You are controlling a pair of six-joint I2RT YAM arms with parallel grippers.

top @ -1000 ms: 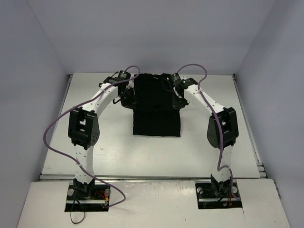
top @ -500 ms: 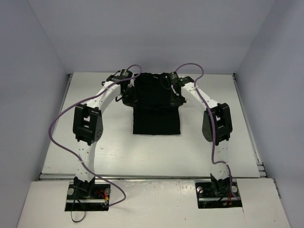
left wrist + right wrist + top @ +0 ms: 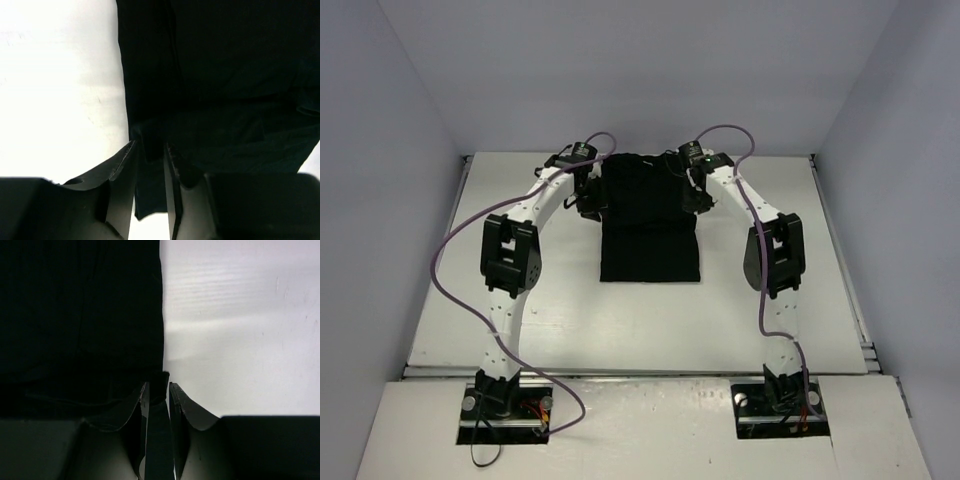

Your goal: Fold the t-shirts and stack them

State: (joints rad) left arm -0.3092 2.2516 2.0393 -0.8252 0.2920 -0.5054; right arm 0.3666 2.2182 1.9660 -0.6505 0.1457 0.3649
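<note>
Because its sides are turned in, the black t-shirt (image 3: 650, 245) lies as a long strip on the white counter (image 3: 770, 310), in the middle of the far half and between the two arms. Its long axis runs straight away from the arm bases towards the back wall. The near end is a clean, straight edge square to the counter's sides, and the far end reaches almost to the back edge. The far half looks no wider than the near half. Which end carries the collar cannot be told, since the cloth reads as plain dark. The left tool (image 3: 589, 204) sits at the strip's left edge in its far half, and the right tool (image 3: 696, 198) sits at the right edge, level with it. Seen from the left wrist, the left tool (image 3: 150, 146) has its fingers slightly spread, with a narrow gap and the shirt's edge lying in that gap at the tips. The right wrist view shows the same: the right tool (image 3: 158, 385) is narrowly spread over a corner of the cloth edge, with bare counter to its right.
</note>
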